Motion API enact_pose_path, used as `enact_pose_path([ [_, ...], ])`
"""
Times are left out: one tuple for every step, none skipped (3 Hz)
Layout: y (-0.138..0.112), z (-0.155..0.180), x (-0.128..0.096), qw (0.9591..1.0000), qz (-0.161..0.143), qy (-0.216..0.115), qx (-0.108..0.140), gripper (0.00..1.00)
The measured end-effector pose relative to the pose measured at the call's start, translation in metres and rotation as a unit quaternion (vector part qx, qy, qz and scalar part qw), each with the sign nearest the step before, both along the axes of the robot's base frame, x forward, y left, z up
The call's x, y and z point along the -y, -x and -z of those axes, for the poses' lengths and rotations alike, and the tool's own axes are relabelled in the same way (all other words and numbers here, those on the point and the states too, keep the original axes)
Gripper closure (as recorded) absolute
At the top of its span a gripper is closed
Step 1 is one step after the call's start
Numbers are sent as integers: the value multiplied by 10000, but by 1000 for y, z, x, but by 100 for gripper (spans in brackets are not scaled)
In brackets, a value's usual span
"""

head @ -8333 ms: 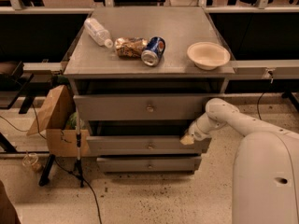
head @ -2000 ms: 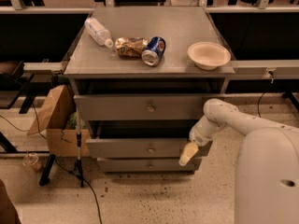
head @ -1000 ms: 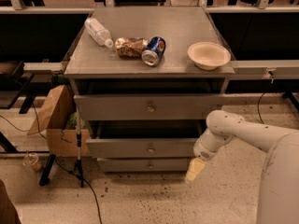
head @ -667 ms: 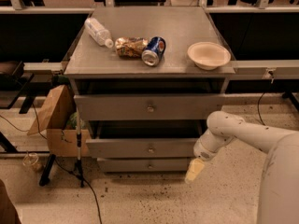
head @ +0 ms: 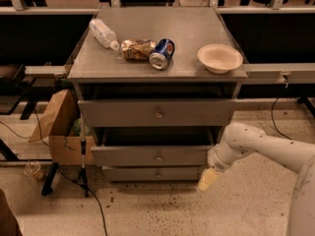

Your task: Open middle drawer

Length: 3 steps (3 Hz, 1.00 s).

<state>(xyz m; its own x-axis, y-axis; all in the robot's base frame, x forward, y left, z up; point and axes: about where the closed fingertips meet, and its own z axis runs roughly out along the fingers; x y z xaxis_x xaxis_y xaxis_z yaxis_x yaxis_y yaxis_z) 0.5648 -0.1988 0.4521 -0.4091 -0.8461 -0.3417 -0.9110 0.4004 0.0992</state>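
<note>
The middle drawer point(head: 128, 156) is the grey front with a small round knob point(head: 158, 157), between the widest front point(head: 113, 113) above and the narrowest front point(head: 133, 173) below. It stands out a little from the cabinet, with a dark gap above it. My gripper point(head: 206, 179) hangs pointing down at the end of the white arm point(head: 256, 144). It is just right of the cabinet's lower right corner, beside the narrowest drawer, in front and to the right of the middle drawer's right end. It touches no drawer and holds nothing I can see.
On the cabinet top point(head: 197, 28) lie a water bottle point(head: 102, 32), a crumpled snack bag point(head: 137, 48), a blue can point(head: 162, 53) and a cream bowl point(head: 220, 58). A brown paper bag and box point(head: 56, 127) and a thin stand with cables point(head: 81, 156) are at the left.
The gripper has moved from the middle drawer's right end out and to the right, off the drawer front. In the last second it has barely moved. The middle drawer is slightly further open.
</note>
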Motion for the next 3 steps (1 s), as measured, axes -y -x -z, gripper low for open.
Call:
enact_pose_path([
  [-11,-7,-1,9997,9,-47,250,0],
  [-27,-10,-4,9992,-15,-116,392,0],
  [-49,-10,-6,9987,-2,-131,492,0],
])
